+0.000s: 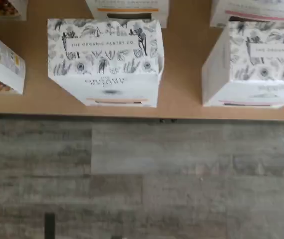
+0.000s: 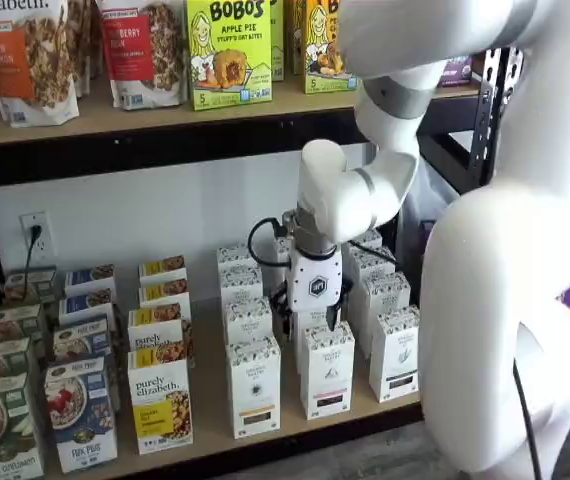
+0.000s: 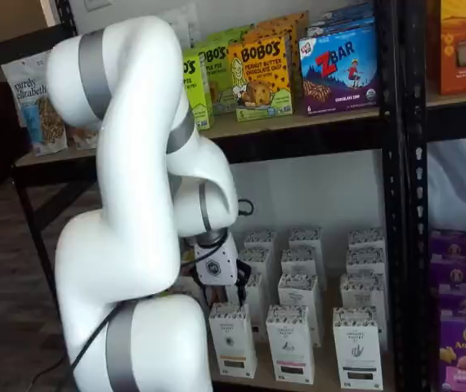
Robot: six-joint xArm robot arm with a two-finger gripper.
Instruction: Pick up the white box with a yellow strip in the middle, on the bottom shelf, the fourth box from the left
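The arm point(image 2: 505, 260) is glossy white with rounded links and grey bands at its joints. A black cable point(image 2: 263, 235) loops beside the white gripper point(image 2: 317, 322) body, which bears a small hexagonal dark logo.

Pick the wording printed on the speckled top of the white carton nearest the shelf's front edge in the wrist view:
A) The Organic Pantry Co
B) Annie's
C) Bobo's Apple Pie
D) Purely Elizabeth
A: in the wrist view, the pale label across the speckled top of the white box with a yellow strip reads "The Organic Pantry Co".
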